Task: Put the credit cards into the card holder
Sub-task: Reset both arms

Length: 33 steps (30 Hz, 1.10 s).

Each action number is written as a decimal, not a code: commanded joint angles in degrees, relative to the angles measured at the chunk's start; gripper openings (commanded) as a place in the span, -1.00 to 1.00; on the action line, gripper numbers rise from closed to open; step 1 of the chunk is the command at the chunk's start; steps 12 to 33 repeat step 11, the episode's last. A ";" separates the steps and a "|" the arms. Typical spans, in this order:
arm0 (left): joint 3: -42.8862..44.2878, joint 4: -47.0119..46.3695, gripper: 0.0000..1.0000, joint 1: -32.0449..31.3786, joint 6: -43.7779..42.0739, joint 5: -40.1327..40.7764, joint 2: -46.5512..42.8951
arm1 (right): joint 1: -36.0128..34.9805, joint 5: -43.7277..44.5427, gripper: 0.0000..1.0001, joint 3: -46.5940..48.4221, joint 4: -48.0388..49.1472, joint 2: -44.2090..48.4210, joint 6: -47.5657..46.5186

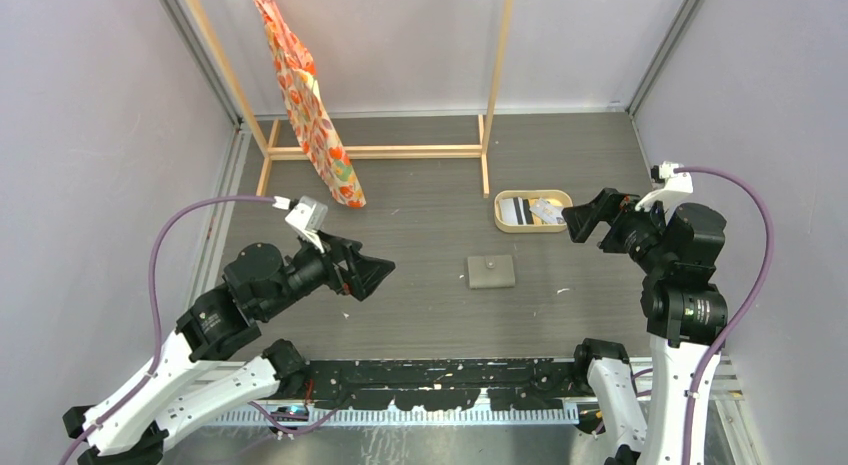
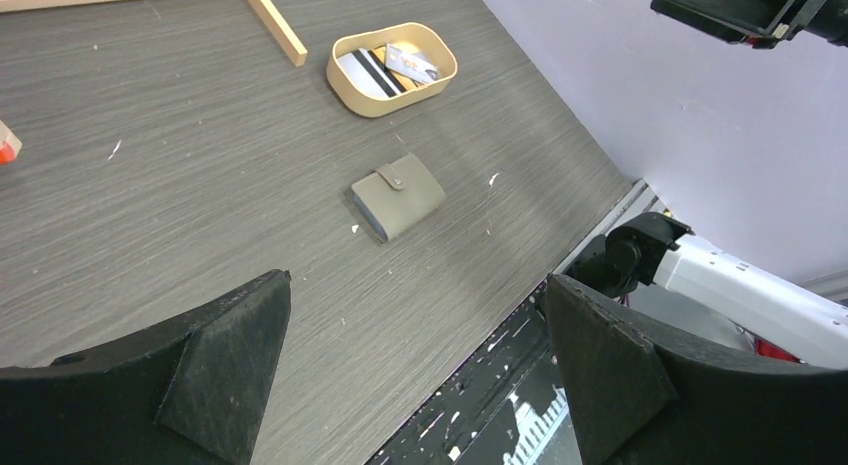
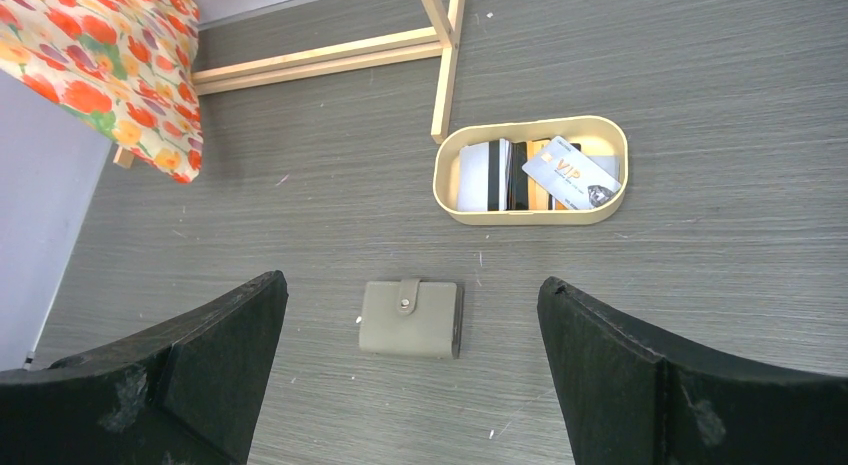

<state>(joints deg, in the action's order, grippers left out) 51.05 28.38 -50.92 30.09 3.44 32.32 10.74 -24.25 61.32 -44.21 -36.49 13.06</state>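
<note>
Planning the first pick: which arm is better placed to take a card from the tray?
Right, probably. The open right gripper hangs just beside the tray holding the credit cards. The left gripper, also open, sits beyond the closed card holder, farther from the tray.

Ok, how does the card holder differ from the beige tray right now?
The card holder is grey, squarish, flat and closed; the tray is beige, oval and open-topped. The tray holds the credit cards; the card holder shows none. Both lie untouched on the table.
</note>
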 commanded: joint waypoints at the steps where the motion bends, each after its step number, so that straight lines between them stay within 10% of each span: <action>1: -0.97 0.43 0.99 0.20 1.22 0.75 -1.22 | 0.25 0.09 1.00 1.29 1.93 0.29 0.66; 33: -1.90 1.97 1.00 0.20 0.92 1.48 -3.27 | 0.24 0.35 1.00 1.95 1.70 -0.87 0.50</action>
